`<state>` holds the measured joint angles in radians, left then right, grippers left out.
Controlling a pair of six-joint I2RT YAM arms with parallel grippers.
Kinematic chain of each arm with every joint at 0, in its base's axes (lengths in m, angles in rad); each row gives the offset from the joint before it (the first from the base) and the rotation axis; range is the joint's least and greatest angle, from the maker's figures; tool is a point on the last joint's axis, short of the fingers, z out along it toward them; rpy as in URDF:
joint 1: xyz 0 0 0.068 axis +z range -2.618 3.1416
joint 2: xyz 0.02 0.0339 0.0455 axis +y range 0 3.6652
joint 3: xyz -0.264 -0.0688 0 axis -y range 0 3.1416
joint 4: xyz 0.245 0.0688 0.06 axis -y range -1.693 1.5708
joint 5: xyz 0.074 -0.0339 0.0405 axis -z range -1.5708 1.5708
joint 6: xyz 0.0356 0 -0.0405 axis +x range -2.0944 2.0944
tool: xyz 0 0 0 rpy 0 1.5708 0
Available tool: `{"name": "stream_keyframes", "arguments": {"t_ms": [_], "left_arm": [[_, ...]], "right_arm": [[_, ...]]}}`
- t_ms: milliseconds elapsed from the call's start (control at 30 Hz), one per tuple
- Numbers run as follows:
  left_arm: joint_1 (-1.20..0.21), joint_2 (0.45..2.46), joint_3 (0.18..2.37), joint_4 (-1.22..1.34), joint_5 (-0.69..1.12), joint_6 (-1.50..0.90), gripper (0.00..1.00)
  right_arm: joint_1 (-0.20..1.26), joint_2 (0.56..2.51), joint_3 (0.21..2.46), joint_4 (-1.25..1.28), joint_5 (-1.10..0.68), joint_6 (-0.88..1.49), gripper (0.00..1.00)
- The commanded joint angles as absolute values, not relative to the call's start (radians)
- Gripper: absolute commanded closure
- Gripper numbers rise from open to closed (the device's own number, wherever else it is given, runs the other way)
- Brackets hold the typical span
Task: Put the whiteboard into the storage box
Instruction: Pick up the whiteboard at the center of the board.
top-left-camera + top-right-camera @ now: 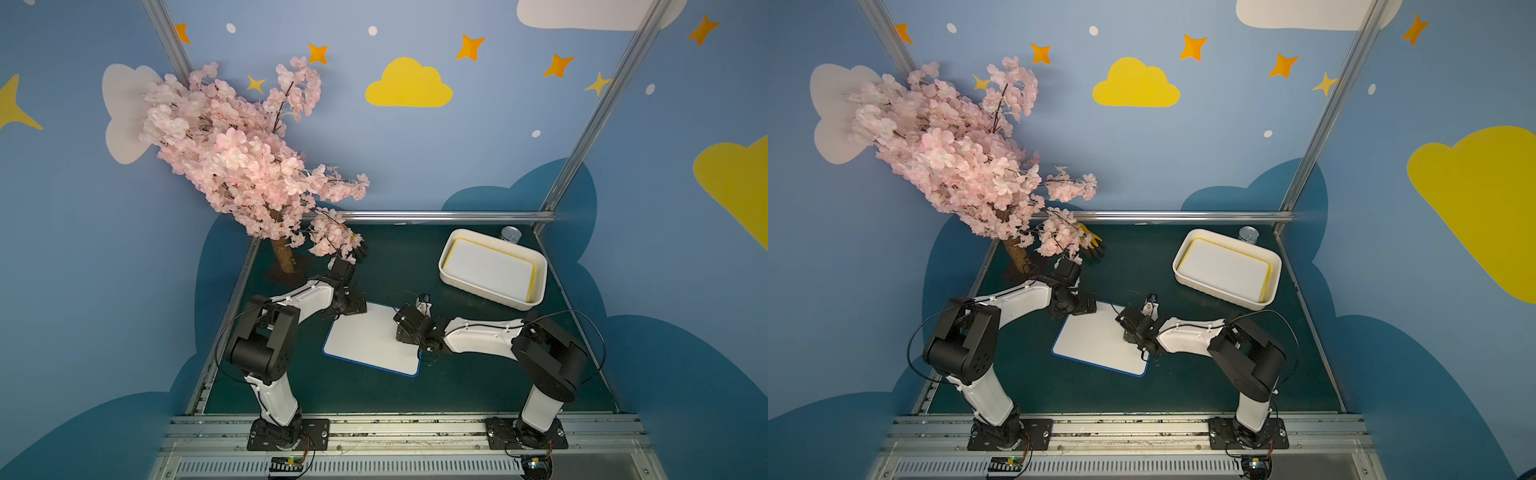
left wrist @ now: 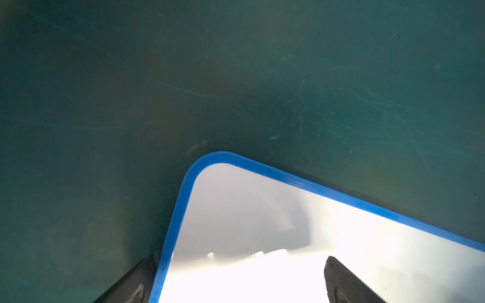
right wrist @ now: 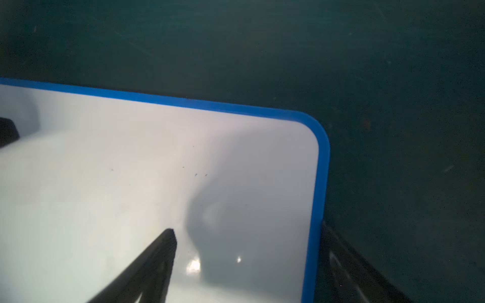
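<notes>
Blue-rimmed whiteboard point(image 1: 370, 345): laid flat on the worktop point(image 1: 478, 374), its far-left corner straddled by the spread left end effector point(image 2: 240, 262), its right edge by the spread right end effector point(image 3: 246, 228). Its long axis is run left to right, the right end skewed nearer the arm bases. The storage box point(image 1: 478, 291), holding a yellow-rimmed board point(image 1: 490, 268), is set well apart at far right, a silver can point(image 1: 511, 234) behind it.

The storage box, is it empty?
No, a yellow-rimmed whiteboard lies flat inside the storage box.

A whiteboard point(image 1: 365, 345) lies on the table point(image 1: 478, 374), before the storage box point(image 1: 482, 293).
</notes>
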<state>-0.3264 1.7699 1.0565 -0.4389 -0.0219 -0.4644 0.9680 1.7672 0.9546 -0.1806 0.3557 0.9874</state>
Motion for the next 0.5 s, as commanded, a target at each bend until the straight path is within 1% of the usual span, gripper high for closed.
{"name": "stream_keyframes", "arguments": {"t_ms": [0, 267, 467], "left_arm": [[-0.379, 1.777, 1.038, -0.443, 0.212, -0.523, 0.00], [-0.382, 1.753, 1.025, -0.446, 0.266, -0.549, 0.00], [-0.380, 1.751, 1.030, -0.453, 0.279, -0.552, 0.00]], "right_arm": [[0.917, 1.804, 0.923, -0.053, 0.118, 1.012, 0.16], [0.830, 1.836, 0.951, -0.018, -0.029, 1.063, 0.16], [0.776, 1.851, 0.914, 0.063, -0.185, 1.189, 0.17]]}}
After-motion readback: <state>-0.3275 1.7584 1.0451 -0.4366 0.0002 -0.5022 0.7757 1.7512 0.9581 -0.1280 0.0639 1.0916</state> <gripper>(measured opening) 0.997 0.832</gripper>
